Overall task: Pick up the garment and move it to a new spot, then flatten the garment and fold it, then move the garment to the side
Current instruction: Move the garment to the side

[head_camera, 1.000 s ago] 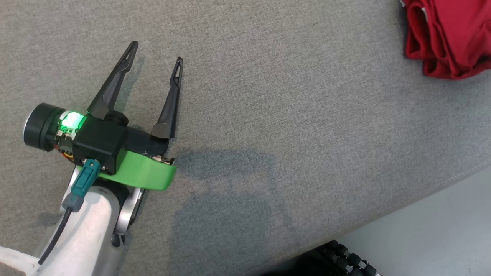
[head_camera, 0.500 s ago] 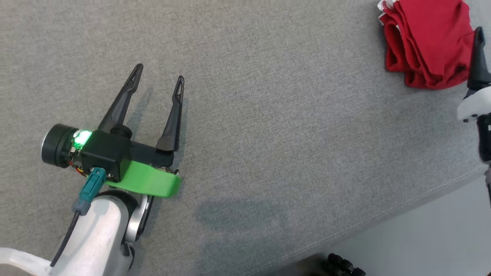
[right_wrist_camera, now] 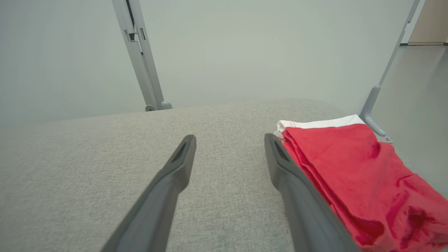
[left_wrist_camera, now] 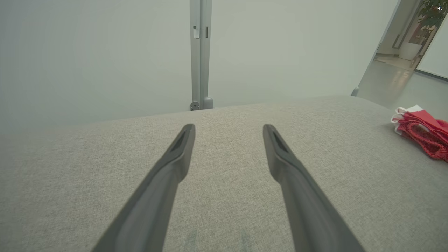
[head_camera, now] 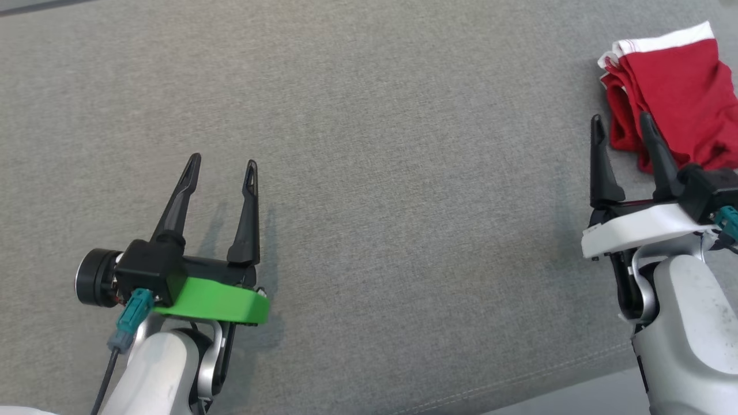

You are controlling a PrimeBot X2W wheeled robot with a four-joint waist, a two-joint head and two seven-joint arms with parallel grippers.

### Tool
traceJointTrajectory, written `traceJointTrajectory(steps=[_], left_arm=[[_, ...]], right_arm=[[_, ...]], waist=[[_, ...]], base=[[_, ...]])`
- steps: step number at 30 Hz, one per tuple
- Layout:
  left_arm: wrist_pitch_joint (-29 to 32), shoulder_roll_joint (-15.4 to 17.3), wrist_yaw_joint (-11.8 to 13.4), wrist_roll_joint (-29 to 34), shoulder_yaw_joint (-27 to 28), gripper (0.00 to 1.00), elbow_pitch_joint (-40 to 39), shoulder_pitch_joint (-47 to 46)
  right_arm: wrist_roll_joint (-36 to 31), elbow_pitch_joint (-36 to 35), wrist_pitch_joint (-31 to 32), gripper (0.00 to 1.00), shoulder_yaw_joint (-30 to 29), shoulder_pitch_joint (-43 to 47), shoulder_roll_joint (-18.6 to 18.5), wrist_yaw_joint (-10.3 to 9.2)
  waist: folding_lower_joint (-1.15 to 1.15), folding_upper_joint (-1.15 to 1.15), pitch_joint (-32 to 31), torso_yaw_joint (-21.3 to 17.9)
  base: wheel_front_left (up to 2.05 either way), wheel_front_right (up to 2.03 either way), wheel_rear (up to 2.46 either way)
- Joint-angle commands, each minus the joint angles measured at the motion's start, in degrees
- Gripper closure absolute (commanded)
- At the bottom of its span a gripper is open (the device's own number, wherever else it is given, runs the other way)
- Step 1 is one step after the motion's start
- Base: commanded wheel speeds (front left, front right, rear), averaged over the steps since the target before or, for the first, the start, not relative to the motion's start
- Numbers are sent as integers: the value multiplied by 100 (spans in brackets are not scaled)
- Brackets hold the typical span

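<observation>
The garment [head_camera: 674,92] is red cloth with a white band, folded into a small stack at the far right of the grey padded surface [head_camera: 403,173]. It shows as a red heap in the left wrist view [left_wrist_camera: 423,131] and close up in the right wrist view [right_wrist_camera: 353,175]. My right gripper [head_camera: 621,122] stands open just left of the garment, nothing between its fingers, one finger overlapping its near edge. My left gripper [head_camera: 222,162] is open over bare fabric at the lower left, far from the garment.
The grey surface ends at a seam and front edge [head_camera: 519,380] along the bottom right. A pale wall with a metal post [left_wrist_camera: 199,52] rises behind the far edge. A bracket [right_wrist_camera: 372,115] stands at the far right corner beside the garment.
The head camera has shifted, so the whole picture moved. My right arm has come into view and now stands beside the garment. Both grippers stay open.
</observation>
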Motion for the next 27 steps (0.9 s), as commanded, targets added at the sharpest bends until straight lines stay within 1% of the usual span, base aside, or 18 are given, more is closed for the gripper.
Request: traceJointTrajectory(steps=[1,7,12,20,27], left_arm=[[-48,-4,29,-53,37,0,30,83],[-195,-50,125,-214,164,0,175,312],[-278,-59,146,-317,227,0,279,533],[-251,11,164,-392,173,0,390,900],[-145,86,213,-461,174,0,458,1134]], right_arm=[[-50,-90,-13,0,15,131,36,-8],[-150,-324,-13,0,133,489,184,-8],[-235,-368,31,0,136,773,221,-8],[-288,-613,235,0,130,1329,254,-8],[-338,-1038,491,0,-9,1879,323,-8]], waist=[[0,0,-378,413],[0,0,-660,834],[0,0,-935,1064],[0,0,-1404,1088],[0,0,-1741,1084]], base=[[0,0,0],[0,0,0],[0,0,0],[0,0,0],[0,0,0]])
